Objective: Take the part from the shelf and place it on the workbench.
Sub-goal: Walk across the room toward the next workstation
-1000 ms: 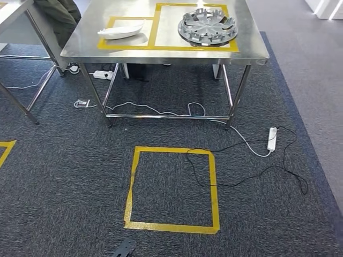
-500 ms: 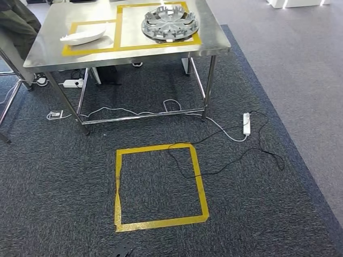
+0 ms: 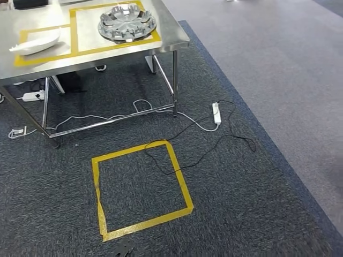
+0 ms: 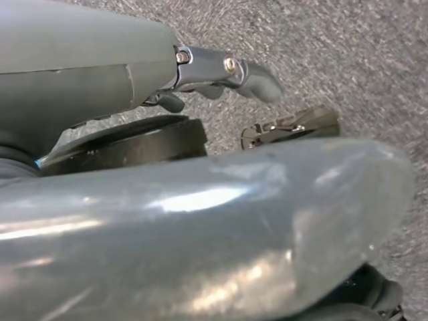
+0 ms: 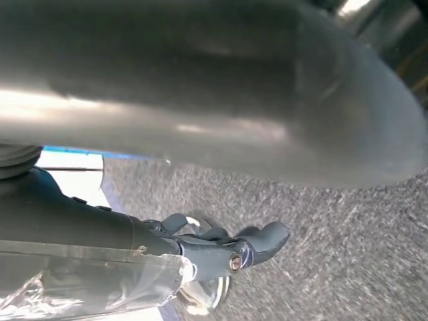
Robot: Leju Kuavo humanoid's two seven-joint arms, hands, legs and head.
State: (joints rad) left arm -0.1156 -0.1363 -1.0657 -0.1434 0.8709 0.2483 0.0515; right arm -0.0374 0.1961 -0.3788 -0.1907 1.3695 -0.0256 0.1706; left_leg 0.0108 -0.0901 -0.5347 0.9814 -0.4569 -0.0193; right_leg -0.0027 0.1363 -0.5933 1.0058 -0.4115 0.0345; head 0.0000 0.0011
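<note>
Beyond the yellow floor square [image 3: 139, 190], the worktop [image 3: 170, 40] carries a wheel cover [image 3: 127, 23] and white part [image 3: 35, 43]; both robot hands [image 4: 222, 70] [image 5: 227, 251] hang empty, fingers loose, so finish turning toward the shelf first.

carpet [image 3: 251, 203] dark speckled grey, lighter grey strip to the right | tape square [image 3: 139, 190] yellow | workbench [image 3: 170, 40] shiny steel w/ yellow tape outlines | wheel cover [image 3: 126, 22] silver | power strip [image 3: 216, 113] white, cable [image 3: 210, 150] black

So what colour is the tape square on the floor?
Yellow; the tape square shows best in the head view.
</note>
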